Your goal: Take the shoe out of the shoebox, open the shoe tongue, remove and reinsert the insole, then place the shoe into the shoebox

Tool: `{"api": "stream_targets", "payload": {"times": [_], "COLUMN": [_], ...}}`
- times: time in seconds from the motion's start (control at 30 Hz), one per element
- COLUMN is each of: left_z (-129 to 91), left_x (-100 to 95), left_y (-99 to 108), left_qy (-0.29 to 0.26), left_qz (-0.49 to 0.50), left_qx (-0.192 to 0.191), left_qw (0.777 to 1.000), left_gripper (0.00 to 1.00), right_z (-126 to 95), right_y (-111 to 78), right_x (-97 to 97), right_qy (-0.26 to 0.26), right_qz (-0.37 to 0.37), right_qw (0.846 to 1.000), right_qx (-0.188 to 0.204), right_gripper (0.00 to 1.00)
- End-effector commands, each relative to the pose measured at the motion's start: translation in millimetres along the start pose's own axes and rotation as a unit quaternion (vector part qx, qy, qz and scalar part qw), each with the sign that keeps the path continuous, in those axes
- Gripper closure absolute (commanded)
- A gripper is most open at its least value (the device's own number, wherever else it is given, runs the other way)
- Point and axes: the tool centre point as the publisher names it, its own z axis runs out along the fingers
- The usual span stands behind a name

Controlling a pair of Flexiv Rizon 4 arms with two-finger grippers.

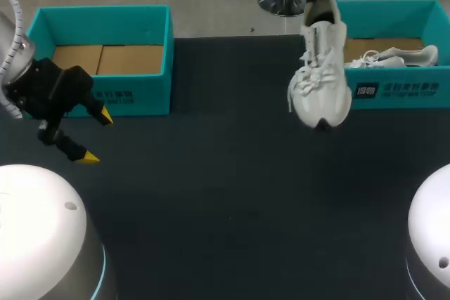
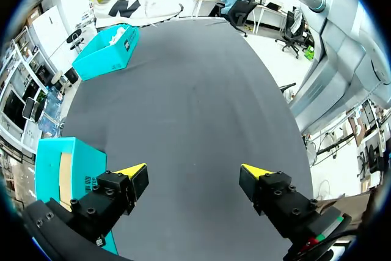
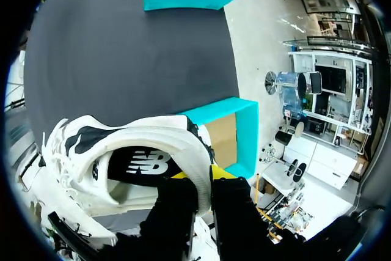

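Shoe point(image 1: 320, 75) clamped at heel collar by right gripper point(image 3: 203, 174), toe down near labelled box point(image 1: 404, 91) corner; left gripper point(image 1: 95, 136) wide over open table point(image 1: 232, 201).

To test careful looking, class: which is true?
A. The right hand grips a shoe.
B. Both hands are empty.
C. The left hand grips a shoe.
A: the right hand pinches the white shoe by its heel collar, while the left hand stands open and empty.

Left gripper point(image 1: 96, 137) hovers over the left side of the table point(image 1: 225, 209), fingers spread wide; right gripper point(image 3: 204, 175), above its far right, seems clamped on the heel of the shoe point(image 1: 320, 82)
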Motion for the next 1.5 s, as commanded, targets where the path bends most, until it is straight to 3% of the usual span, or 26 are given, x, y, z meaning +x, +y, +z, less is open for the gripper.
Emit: {"api": "stream_targets", "payload": {"times": [0.03, 0.07, 0.13, 0.83, 0.93, 1.23, 1.37, 1.5], "left_z": [0, 0, 0, 0, 0, 0, 0, 0], "left_x": [0.1, 0.1, 0.1, 0.1, 0.1, 0.1, 0.1, 0.1], "left_y": [0, 0, 0, 0, 0, 0, 0, 0], "left_qy": [0.0, 0.0, 0.0, 0.0, 0.0, 0.0, 0.0, 0.0], "left_qz": [0.0, 0.0, 0.0, 0.0, 0.0, 0.0, 0.0, 0.0], "left_qx": [-0.001, -0.001, -0.001, -0.001, -0.001, -0.001, -0.001, -0.001], "left_qw": [1.0, 1.0, 1.0, 1.0, 1.0, 1.0, 1.0, 1.0], "left_gripper": [0.0, 0.0, 0.0, 0.0, 0.0, 0.0, 0.0, 0.0], "right_z": [50, 56, 66, 70, 85, 140, 161, 183], "right_y": [-92.7, -99.2, -108.2, -110.5, -120.3, -162.8, -182.5, -197.0], "right_x": [-84.4, -91.1, -100.1, -101.8, -118.2, -193.4, -221.4, -236.7], "right_qy": [0.01, 0.013, 0.023, 0.014, 0.007, -0.013, -0.001, 0.027], "right_qz": [0.006, 0.008, 0.005, 0.011, 0.015, 0.027, 0.029, 0.045], "right_qw": [0.999, 0.999, 0.999, 1.0, 1.0, 0.999, 1.0, 0.999], "right_qx": [-0.033, -0.043, -0.023, -0.02, -0.02, -0.017, -0.009, 0.001], "right_gripper": [1.0, 1.0, 1.0, 1.0, 1.0, 1.0, 1.0, 1.0]}}
